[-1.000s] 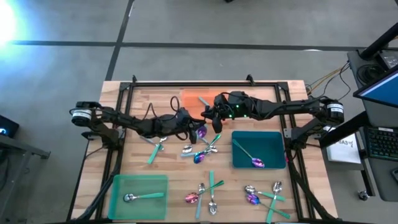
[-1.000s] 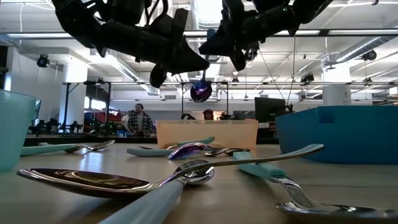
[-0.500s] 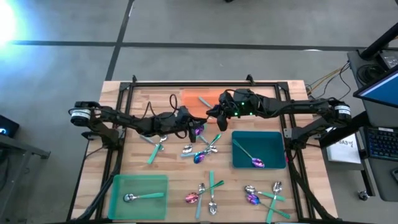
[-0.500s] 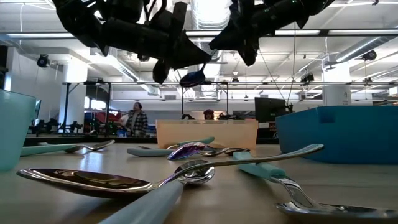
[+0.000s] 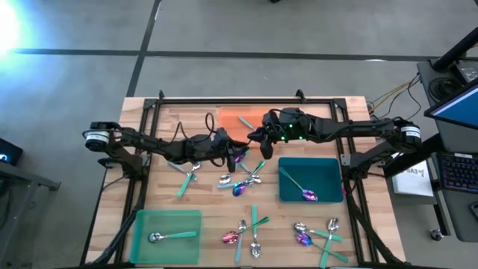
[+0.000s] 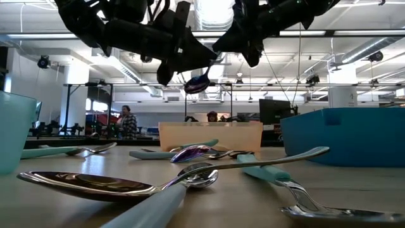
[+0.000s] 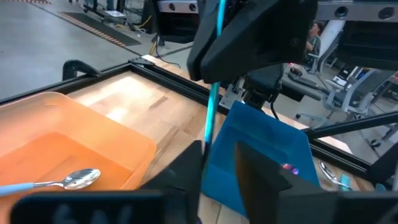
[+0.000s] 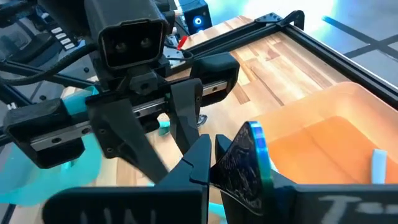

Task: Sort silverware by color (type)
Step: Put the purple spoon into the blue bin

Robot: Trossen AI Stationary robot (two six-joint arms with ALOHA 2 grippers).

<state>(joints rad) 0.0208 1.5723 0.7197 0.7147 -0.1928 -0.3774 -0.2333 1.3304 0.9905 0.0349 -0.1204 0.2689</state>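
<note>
An iridescent purple spoon [image 5: 237, 155] hangs in the air above the table's middle, between my two grippers. In the low view its bowl [image 6: 197, 82] is the lowest part and its handle slants up toward my right gripper [image 6: 243, 57]. My right gripper [image 5: 254, 140] is shut on the spoon. My left gripper [image 5: 226, 153] faces it from the left. Its fingers stand apart on either side of the spoon's thin handle [image 7: 213, 93], with a gap showing beside it. My right gripper pinches the purple spoon [image 8: 247, 163] between its two fingers, coming roughly level from the table's right. The fingers are on the spoon's handle. The spoon is lifted clear and tilted, its bowl [image 6: 197, 82] lowest, toward the left gripper.
An orange tray [image 5: 228, 118] at the far middle holds a teal-handled spoon. A blue-teal tray [image 5: 328, 161] on the right holds a purple spoon. A green tray [image 5: 142, 215] at the near left holds one spoon. Loose silverware [image 5: 243, 183] lies under the grippers and along the near edge [image 5: 317, 233].
The right gripper has drawn back a little toward the table's right and risen slightly. The spoon hung with its bowl straight down. It has since come up and tipped, its bowl swinging toward the left gripper.
</note>
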